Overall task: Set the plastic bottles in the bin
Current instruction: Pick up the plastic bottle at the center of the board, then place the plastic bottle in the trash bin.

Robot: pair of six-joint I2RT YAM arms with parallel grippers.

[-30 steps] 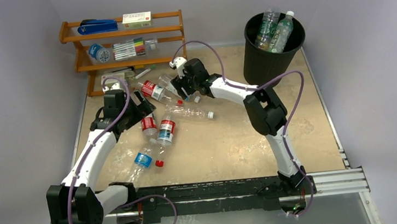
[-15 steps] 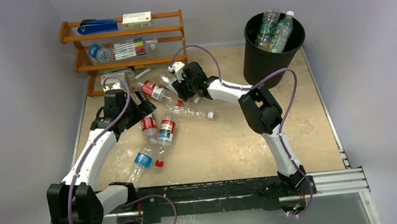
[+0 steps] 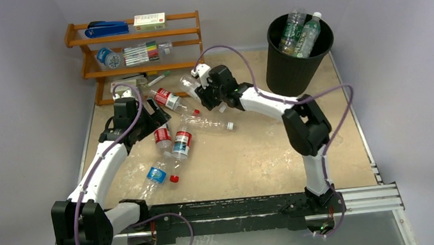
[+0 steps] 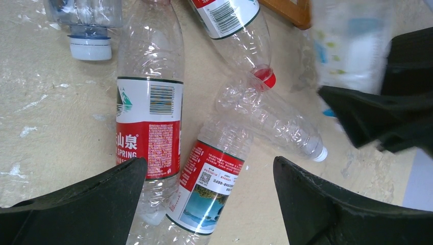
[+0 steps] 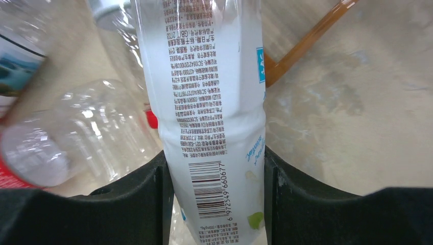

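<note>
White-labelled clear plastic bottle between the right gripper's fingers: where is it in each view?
Top external: white-labelled clear plastic bottle just left of centre, at the right gripper.
Left wrist: blurred, upper right.
Right wrist: centre, between the fingers.
Shared landmark: red cap of a neighbouring bottle.

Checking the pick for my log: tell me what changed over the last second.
The right tool closed on the white-labelled bottle and shifted a little to the right, its elbow swinging right too. The left tool stayed open above the red-labelled bottles. The bin did not move.
</note>
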